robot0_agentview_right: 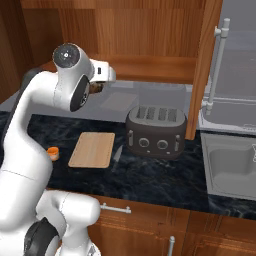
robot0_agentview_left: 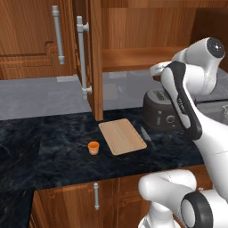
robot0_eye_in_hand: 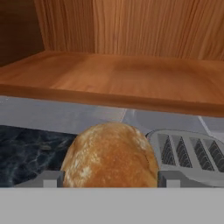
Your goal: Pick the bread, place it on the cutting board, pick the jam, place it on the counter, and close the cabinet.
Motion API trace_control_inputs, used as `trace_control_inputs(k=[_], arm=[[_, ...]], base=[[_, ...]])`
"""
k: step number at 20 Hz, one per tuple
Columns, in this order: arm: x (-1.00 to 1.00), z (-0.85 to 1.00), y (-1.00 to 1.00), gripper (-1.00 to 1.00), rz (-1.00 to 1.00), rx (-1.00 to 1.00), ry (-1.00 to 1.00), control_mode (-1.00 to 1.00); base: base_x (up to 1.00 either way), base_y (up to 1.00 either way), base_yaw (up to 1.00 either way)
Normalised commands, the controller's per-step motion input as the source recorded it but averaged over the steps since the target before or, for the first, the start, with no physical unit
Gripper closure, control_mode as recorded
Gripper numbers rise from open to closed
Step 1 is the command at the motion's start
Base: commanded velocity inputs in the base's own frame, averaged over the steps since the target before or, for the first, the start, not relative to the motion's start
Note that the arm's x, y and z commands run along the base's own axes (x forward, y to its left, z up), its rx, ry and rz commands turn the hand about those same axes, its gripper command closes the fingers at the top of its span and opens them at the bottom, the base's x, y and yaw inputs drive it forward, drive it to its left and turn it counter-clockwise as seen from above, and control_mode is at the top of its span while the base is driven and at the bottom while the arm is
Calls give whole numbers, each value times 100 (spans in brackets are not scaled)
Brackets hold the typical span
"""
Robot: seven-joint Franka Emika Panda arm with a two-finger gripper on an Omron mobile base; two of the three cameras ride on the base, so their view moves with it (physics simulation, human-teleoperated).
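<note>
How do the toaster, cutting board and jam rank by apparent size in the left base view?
1. Toaster, though the arm hides part of it.
2. Cutting board; its visible area looks close to the toaster's, so this order is unsure.
3. Jam, clearly the smallest, on the counter.

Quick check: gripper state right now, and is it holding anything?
Gripper: shut on the bread, held in front of the open cabinet shelf, above the toaster.
</note>
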Motion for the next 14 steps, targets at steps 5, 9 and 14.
trace_control_inputs(k=[5,9,14], arm=[[-34,-11,14,100,0,0,4,-100],[-20,-13,16,100,0,0,4,-100],[-1,-7,17,100,0,0,9,-100]], base=[[0,0,0],[0,0,0],[0,0,0]])
